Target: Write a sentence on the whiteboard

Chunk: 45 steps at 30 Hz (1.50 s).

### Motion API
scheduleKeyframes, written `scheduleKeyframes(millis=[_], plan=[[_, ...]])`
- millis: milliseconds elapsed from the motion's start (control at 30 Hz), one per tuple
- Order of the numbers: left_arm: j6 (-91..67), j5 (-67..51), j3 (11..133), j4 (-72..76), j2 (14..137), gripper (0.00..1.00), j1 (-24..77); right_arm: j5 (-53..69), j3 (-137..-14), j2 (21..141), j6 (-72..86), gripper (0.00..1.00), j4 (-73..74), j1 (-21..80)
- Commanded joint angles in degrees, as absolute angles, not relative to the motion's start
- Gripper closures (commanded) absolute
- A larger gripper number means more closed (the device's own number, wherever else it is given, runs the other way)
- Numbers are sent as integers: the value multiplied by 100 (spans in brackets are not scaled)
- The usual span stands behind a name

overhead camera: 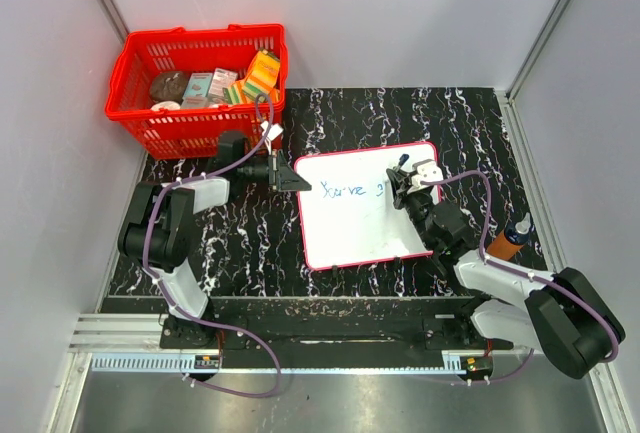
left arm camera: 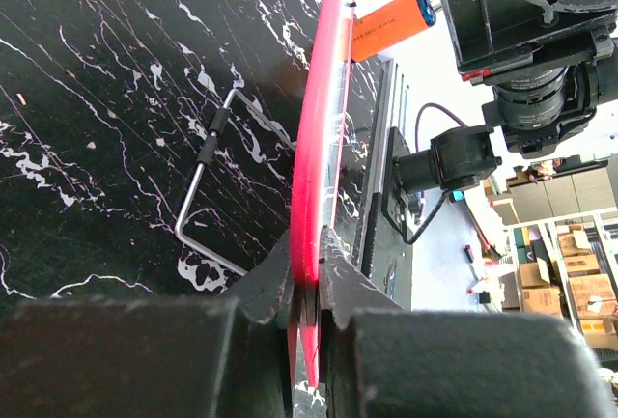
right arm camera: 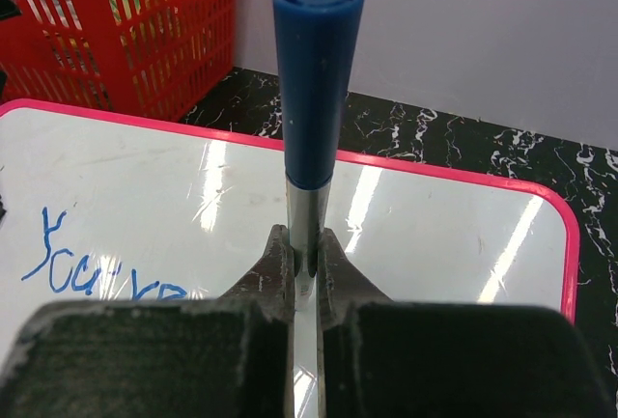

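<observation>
The right tool (right arm camera: 306, 273) is pinching the silver barrel of one marker (right arm camera: 315, 80), whose blue end points up at the wrist camera. Behind it stands the one whiteboard (overhead camera: 350, 233), tilted up on the black marbled desk (overhead camera: 250, 243) between the two arms. I cannot tell whether the tip touches the board.

The sentence (overhead camera: 345, 191) is thin blue handwriting on the board's upper half. "You've" can be read, followed by a stroke too small to make out.

The left tool (left arm camera: 307, 278) is pressed together on the board's red frame at its left edge.

One red basket (overhead camera: 165, 138) stands at the desk's far left corner, holding several packets whose labels are too small to read. One orange object (overhead camera: 509, 240) lies beside the right arm.
</observation>
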<state>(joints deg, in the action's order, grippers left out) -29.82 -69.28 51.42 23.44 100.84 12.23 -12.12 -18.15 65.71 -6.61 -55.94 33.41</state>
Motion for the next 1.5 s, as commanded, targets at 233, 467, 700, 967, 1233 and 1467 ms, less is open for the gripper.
scheduleKeyframes(millis=[233, 467, 700, 967, 1233, 1467], plan=[[-2074, -6557, 5229, 2180, 10002, 100, 1345, -897, -1863, 6566, -519, 100, -5802, 3384], [-2048, -6539, 5229, 2145, 10028, 100, 1345, -844, -1697, 6337, -431, 100, -5573, 3384], [-2004, -6504, 5247, 2101, 10037, 100, 1354, -949, -1591, 6153, -465, 100, -5423, 3375], [-1907, -6478, 5256, 1969, 10011, 100, 1380, -1397, -1748, 6275, -624, 100, -5405, 3375], [-1819, -6442, 5265, 1863, 10002, 100, 1406, -1362, -2013, 6627, -677, 100, -5677, 3375], [-1758, -6425, 5300, 1775, 9976, 100, 1406, -1196, -2039, 6653, -659, 100, -5766, 3384]])
